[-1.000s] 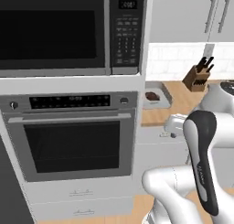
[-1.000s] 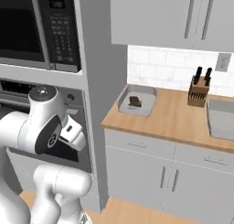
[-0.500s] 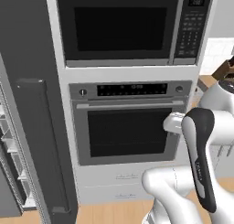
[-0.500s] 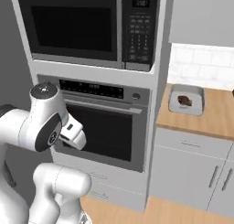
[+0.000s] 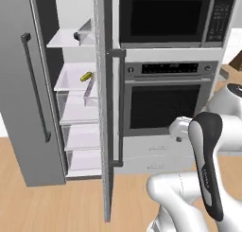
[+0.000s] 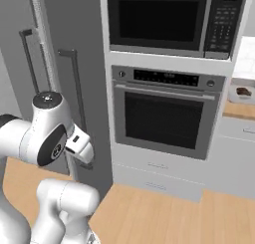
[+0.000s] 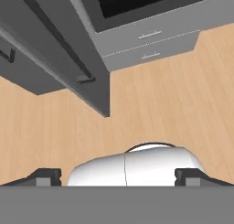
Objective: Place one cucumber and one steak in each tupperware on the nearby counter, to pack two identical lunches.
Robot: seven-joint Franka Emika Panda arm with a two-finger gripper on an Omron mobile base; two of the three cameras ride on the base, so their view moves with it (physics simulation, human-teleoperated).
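The view has swung from the counter to an open fridge beside the oven — the base has driven here. A yellow-green cucumber lies on a shelf, ready to fetch; one tupperware waits aside. The tool hangs spread, empty.

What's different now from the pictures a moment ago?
The base drove left, so the whole view slid: counter and knife block slid to the right edge of the left base view, and the open fridge came in, a cucumber on its shelf. The arm stayed tucked, and the gripper stayed open, holding nothing.
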